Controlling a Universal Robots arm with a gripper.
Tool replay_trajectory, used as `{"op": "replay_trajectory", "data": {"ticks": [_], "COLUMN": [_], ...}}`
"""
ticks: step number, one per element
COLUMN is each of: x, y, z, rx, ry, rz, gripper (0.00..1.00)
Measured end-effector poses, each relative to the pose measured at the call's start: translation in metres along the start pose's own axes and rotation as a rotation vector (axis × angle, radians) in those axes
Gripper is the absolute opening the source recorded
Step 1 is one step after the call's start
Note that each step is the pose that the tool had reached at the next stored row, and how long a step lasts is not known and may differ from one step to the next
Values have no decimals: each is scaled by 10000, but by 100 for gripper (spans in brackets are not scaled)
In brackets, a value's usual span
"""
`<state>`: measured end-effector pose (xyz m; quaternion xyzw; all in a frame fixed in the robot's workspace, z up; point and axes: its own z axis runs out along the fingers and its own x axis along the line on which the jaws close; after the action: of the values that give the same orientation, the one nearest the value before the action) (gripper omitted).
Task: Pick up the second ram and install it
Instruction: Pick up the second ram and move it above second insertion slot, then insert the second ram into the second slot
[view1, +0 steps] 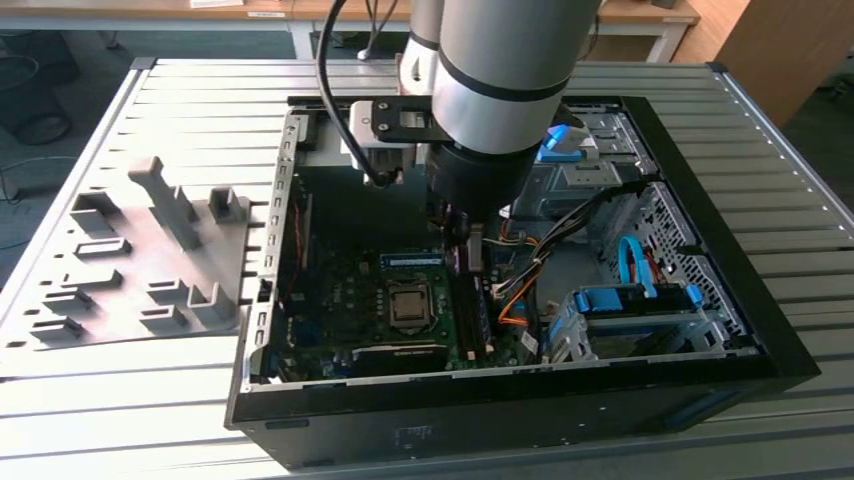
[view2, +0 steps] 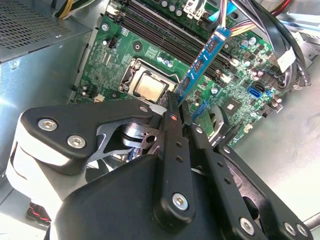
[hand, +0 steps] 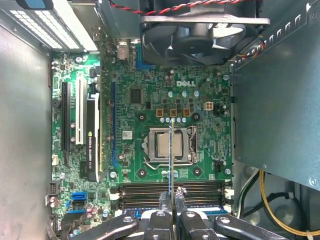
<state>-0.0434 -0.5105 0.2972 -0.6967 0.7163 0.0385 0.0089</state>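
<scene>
Gripper (view2: 178, 105), black and two-fingered, pinches one end of the long, thin blue-green memory stick (view2: 205, 57), holding it above the green motherboard (hand: 150, 105) near the long black slot rails (hand: 145, 190), probably for alignment; not yet seated.

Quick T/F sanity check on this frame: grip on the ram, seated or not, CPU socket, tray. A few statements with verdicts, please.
1. The gripper is shut on the second ram. True.
2. The second ram is already seated along a slot. False: it is held by one end above the motherboard, and in the second wrist view it runs across the slot rails, not along them.
3. A cooler covers the processor. False: the processor sits bare in its socket.
4. The grey moulded tray lies outside the open case, on the exterior view's left. True.
</scene>
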Motion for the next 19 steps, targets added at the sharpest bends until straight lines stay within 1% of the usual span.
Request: {"op": "replay_trajectory", "data": {"ticks": [11,19], "x": [0,0], "y": [0,0], "z": [0,0], "rx": [0,22], "ry": [-10,-14], "rz": [11,331], "gripper": [14,14]}}
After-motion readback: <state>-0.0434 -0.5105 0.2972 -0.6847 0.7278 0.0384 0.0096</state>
